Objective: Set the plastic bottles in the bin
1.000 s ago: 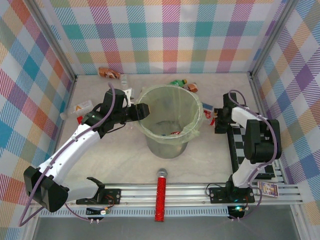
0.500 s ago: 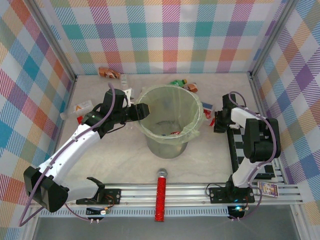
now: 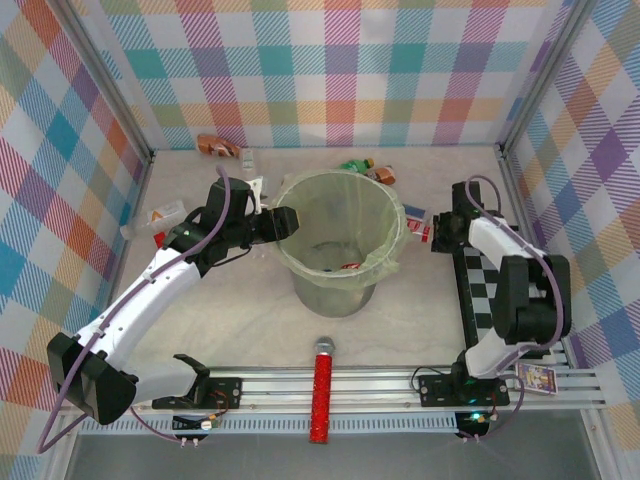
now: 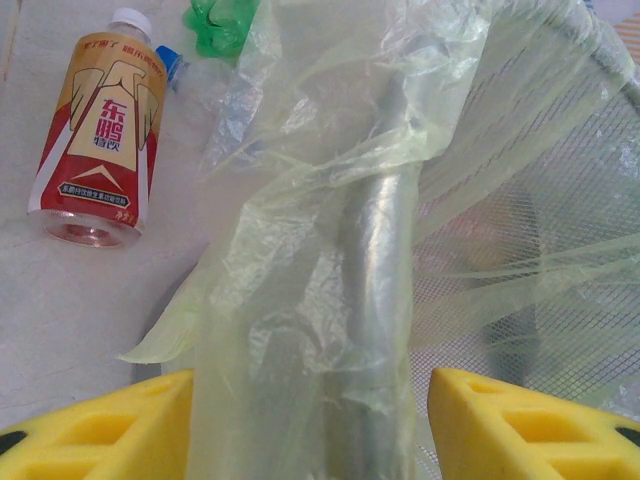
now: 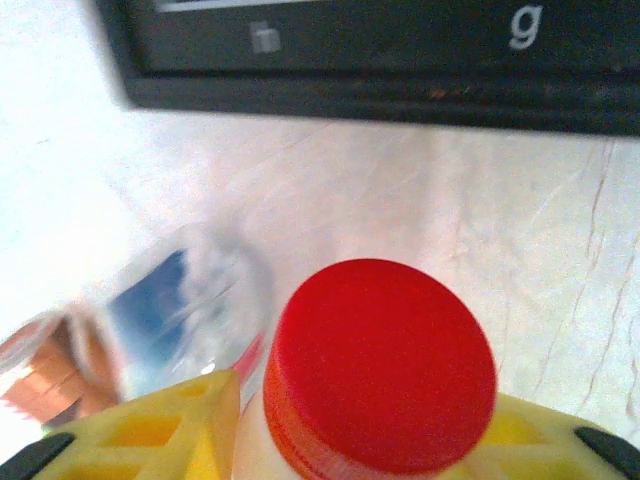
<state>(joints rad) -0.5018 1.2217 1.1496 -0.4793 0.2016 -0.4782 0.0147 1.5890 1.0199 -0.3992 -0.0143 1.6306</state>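
The bin, grey metal lined with a pale green bag, stands mid-table. My left gripper is part open astride its left rim; in the left wrist view the yellow fingers flank the rim and the bag. My right gripper is shut on a bottle with a red cap right of the bin. A clear blue-labelled bottle lies just beyond it. Other bottles: orange-labelled, green, amber, clear.
A red glittery stick lies across the near rail. A black-and-white checkered board lies along the right side under my right arm. Plaid walls close off the back and both sides. Something red lies inside the bin.
My right gripper has closed on the red-capped bottle and shifted slightly toward the back. The left arm and the bin have not moved.
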